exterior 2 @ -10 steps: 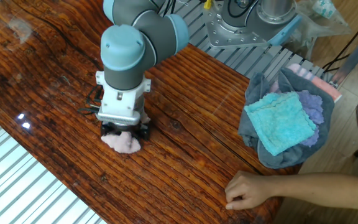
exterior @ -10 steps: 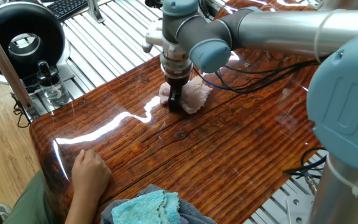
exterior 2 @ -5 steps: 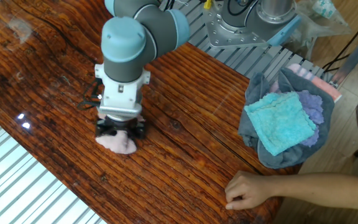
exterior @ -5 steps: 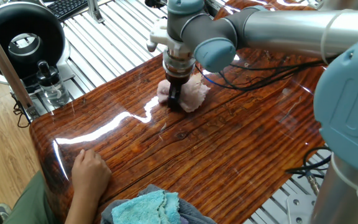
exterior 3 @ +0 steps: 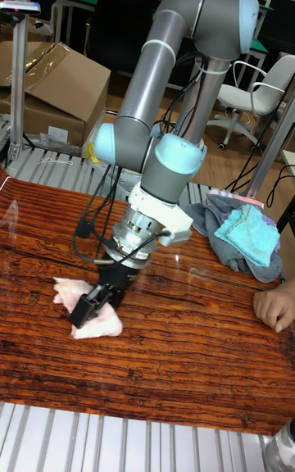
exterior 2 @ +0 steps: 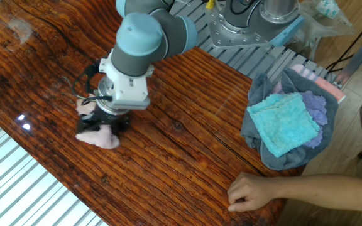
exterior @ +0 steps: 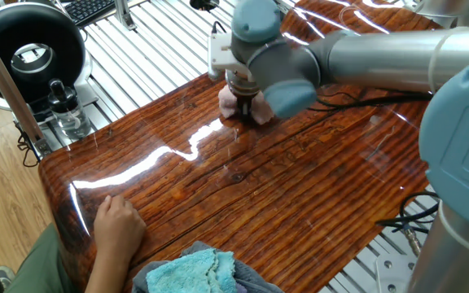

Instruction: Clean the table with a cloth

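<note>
Currently the wiping stroke is in hand, and to do it well the claw [exterior 3: 92, 306] should, in my judgement, keep steady downward pressure so the cloth [exterior 3: 90, 318] stays flat against the desk [exterior 3: 164, 374], and sweep along the grain in overlapping passes without letting the fabric bunch or slip free. The claw is tilted and its fingers are closed narrowly, clamped on the pink cloth, which lies pressed to the glossy wood directly beneath and spreads out a little to either side of the fingertips. Well away from the claw, at the desk's far edge, a person's hand [exterior 2: 254, 191] rests on the wood, near a turquoise towel [exterior 2: 286, 123] heaped on other fabrics.
</note>
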You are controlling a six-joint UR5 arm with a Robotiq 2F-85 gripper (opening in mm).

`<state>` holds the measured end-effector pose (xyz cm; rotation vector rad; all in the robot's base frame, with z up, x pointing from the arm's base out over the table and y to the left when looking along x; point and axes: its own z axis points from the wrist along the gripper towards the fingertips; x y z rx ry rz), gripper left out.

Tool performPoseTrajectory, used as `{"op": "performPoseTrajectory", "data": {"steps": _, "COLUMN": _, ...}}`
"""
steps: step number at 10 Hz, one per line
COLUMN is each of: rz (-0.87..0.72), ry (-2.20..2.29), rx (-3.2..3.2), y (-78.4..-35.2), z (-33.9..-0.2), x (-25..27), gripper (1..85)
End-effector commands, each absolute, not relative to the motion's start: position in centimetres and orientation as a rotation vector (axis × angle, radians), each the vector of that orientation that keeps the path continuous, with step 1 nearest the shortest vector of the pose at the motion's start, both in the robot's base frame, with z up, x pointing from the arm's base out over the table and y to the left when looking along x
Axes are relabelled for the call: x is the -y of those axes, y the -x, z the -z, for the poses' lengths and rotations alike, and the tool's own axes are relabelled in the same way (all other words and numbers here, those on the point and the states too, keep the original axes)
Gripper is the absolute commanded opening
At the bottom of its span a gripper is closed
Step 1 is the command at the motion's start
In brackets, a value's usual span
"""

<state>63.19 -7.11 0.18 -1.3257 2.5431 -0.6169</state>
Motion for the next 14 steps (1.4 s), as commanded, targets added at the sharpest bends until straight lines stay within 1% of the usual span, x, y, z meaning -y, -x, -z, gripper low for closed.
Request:
{"op": "performPoseTrajectory", "data": {"steps": 1, "rz": 0.841, "ry": 1.43, "rx": -2.352, "y": -65.3, "z": -2.4, "x": 10.0, "gripper": 1.0}}
{"op": "performPoseTrajectory", "data": {"steps": 2, "rz": 0.873, "ry": 1.443, "rx": -2.325, "y": -65.7, "z": -2.8, "x": 10.2, "gripper": 1.0}}
{"op": "performPoseTrajectory", "data": {"steps": 3, "rz": 0.811, "ry": 1.41, "rx": -2.353, "y": -65.2, "z": -2.1, "x": 9.6, "gripper": 1.0}}
{"op": "performPoseTrajectory", "data": {"steps": 4, "rz": 0.688, "ry": 1.333, "rx": -2.41, "y": -64.2, "z": -0.6, "x": 8.3, "gripper": 1.0}}
{"op": "performPoseTrajectory", "data": {"steps": 5, "rz": 0.513, "ry": 1.241, "rx": -2.494, "y": -62.8, "z": 1.2, "x": 6.1, "gripper": 1.0}}
{"op": "performPoseTrajectory", "data": {"steps": 8, "rz": 0.074, "ry": 1.02, "rx": -2.67, "y": -59.1, "z": 3.3, "x": 0.0, "gripper": 1.0}}
{"op": "performPoseTrajectory", "data": {"steps": 9, "rz": -0.058, "ry": 0.948, "rx": -2.731, "y": -57.6, "z": 3.3, "x": -1.7, "gripper": 1.0}}
{"op": "performPoseTrajectory", "data": {"steps": 10, "rz": -0.152, "ry": 0.888, "rx": -2.783, "y": -56.2, "z": 2.8, "x": -2.8, "gripper": 1.0}}
{"op": "performPoseTrajectory", "data": {"steps": 11, "rz": -0.208, "ry": 0.855, "rx": -2.854, "y": -54.8, "z": 1.5, "x": -3.4, "gripper": 1.0}}
{"op": "performPoseTrajectory", "data": {"steps": 12, "rz": -0.247, "ry": 0.821, "rx": -2.918, "y": -54.2, "z": -0.7, "x": -4.6, "gripper": 1.0}}
{"op": "performPoseTrajectory", "data": {"steps": 13, "rz": -0.342, "ry": 0.769, "rx": -2.938, "y": -53.8, "z": -2.0, "x": -6.8, "gripper": 1.0}}
{"op": "performPoseTrajectory", "data": {"steps": 14, "rz": -0.37, "ry": 0.744, "rx": -2.932, "y": -53.7, "z": -1.4, "x": -7.5, "gripper": 1.0}}
